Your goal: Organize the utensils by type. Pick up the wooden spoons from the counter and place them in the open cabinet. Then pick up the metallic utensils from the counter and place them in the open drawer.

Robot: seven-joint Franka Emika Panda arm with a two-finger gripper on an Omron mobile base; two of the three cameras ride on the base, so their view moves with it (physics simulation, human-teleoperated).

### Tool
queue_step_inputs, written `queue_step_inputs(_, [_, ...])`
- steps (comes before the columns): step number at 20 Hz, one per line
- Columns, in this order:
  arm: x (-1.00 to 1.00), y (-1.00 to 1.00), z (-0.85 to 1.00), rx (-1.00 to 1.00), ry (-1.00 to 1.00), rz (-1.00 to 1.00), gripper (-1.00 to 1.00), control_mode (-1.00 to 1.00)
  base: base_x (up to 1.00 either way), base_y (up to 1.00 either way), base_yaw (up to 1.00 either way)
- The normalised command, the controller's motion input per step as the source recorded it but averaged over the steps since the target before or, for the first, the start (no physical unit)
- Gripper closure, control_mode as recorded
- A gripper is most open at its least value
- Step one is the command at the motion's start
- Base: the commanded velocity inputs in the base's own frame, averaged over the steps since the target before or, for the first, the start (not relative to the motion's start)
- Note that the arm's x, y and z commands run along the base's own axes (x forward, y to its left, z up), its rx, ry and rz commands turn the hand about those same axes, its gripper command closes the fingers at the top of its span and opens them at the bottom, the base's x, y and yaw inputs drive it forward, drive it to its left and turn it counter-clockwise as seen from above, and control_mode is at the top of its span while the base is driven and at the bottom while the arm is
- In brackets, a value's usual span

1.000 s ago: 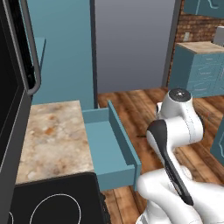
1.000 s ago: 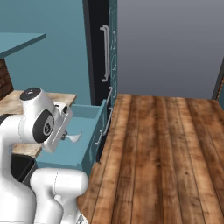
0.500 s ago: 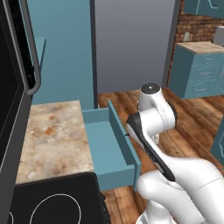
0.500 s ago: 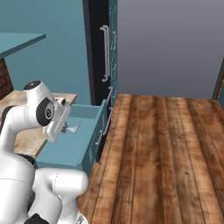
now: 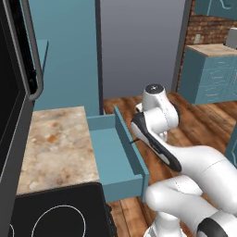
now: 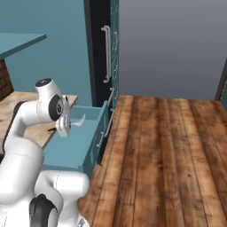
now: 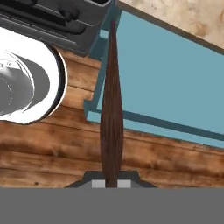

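My gripper (image 7: 112,183) is shut on the slim metallic utensil (image 7: 111,113), whose dark brown handle runs up the hand view from between the fingertips. From the right base view, the gripper (image 6: 66,126) hangs over the open teal drawer (image 6: 71,148) with the utensil's silver head (image 6: 80,122) pointing toward the drawer front. In the hand view the handle crosses the front corner of the drawer (image 7: 175,74). The arm leans over the right side of the drawer (image 5: 109,152), beside the beige marbled counter (image 5: 55,143).
A black cooktop (image 5: 60,213) lies at the counter's near end and a black oven front (image 5: 14,78) stands at the left. The tall grey wall (image 6: 168,44) rises behind the drawer. Wooden floor (image 6: 168,155) spreads to the right. A teal cabinet shelf (image 6: 22,42) juts out above the counter.
The arm has swung left and up toward the drawer, carrying the utensil with it. The gripper has stayed shut.
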Motion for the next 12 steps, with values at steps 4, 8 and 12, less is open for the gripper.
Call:
queue_step_inputs(4, [0.16,0.18,-0.26,-0.07,0.03,0.58,1.00,-1.00,0.00,0.00,0.00])
queue_step_inputs(8, [0.02,0.38,-0.33,-0.07,0.00,0.47,1.00,-1.00,0.00,0.00,0.00])
queue_step_inputs(12, [0.16,0.47,-0.34,-0.09,0.00,0.42,1.00,-1.00,0.00,0.00,0.00])
